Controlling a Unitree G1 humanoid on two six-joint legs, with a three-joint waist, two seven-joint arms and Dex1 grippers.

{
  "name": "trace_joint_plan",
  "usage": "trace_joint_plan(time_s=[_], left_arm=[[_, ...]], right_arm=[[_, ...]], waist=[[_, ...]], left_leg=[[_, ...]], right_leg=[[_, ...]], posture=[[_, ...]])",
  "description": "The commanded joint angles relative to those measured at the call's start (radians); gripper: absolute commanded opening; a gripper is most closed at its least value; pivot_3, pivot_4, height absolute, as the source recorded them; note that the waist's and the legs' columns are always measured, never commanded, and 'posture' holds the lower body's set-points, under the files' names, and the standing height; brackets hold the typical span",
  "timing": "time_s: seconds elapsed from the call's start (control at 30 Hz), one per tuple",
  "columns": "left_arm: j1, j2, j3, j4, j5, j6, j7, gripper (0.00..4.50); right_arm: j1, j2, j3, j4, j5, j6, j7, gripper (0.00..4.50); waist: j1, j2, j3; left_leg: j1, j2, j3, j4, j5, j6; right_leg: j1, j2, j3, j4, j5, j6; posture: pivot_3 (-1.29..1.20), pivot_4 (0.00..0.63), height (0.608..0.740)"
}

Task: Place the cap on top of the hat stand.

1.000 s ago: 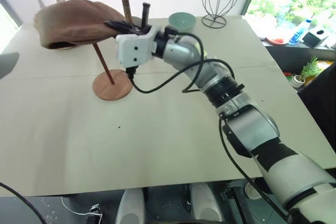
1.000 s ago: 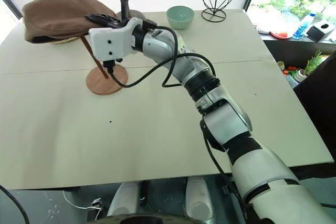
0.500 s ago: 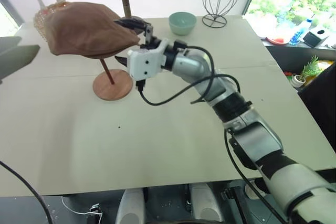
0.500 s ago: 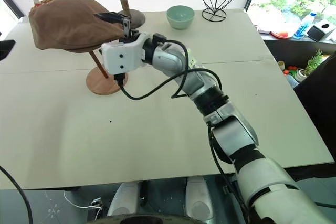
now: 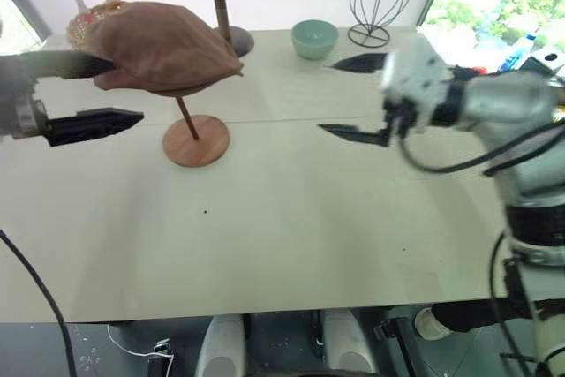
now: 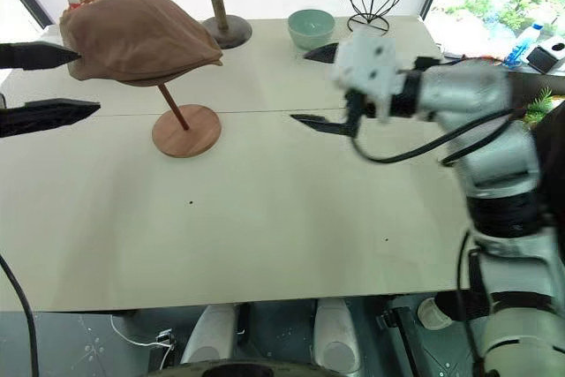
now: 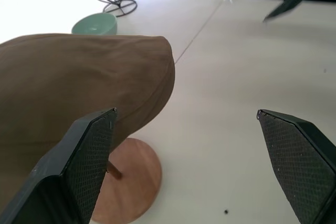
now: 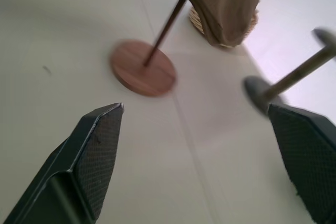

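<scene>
While the large soft brown fabric cap sits draped over the reddish-brown wooden hat stand in the upper left of the frame, its seating looks lopsided: the dome overhangs the thin slanted rod on both sides, so it could slide off the hidden top disc. A nudge would likely do it, since the left gripper, jaws spread wide and empty, has one finger right beside the cap's edge. At centre right the right gripper is also splayed apart, holding nothing, well clear of the stand. Behind the cap a woven basket peeks out, contents hidden. Upper centre, the small teal bowl appears empty.
</scene>
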Motion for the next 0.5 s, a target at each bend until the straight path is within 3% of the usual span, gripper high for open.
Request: trace_joint_plan(time_s=[0.03,0.17,0.5], left_arm=[[-0.084,0.016,-0.112,0.010,0.145,-0.163,-0.043,4.50],[-0.161,-0.043,-0.247,0.029,0.347,-0.364,-0.025,4.50],[-0.185,-0.255,-0.334,0.005,0.633,-0.580,0.171,4.50]], right_arm=[[-0.162,-0.025,-0.132,0.018,0.264,0.348,-0.034,4.46],[-0.272,-0.041,-0.182,0.074,0.402,0.560,-0.066,4.46],[-0.287,-0.031,-0.222,0.108,0.465,0.659,-0.199,4.46]], waist=[[0.001,0.001,0.000],[0.006,0.000,0.000],[0.009,0.000,0.000]], left_leg=[[0.000,0.000,0.000,0.000,0.000,0.000],[-0.002,0.000,0.000,-0.001,0.000,0.000],[-0.005,-0.001,0.001,0.000,0.000,0.001]], right_leg=[[-0.001,0.000,0.000,0.000,0.000,0.000],[-0.002,0.000,0.000,-0.002,-0.001,-0.001],[-0.004,0.000,0.000,0.000,0.000,0.000]], posture=[[0.00,0.150,0.728],[0.00,0.150,0.728],[0.00,0.150,0.728]])
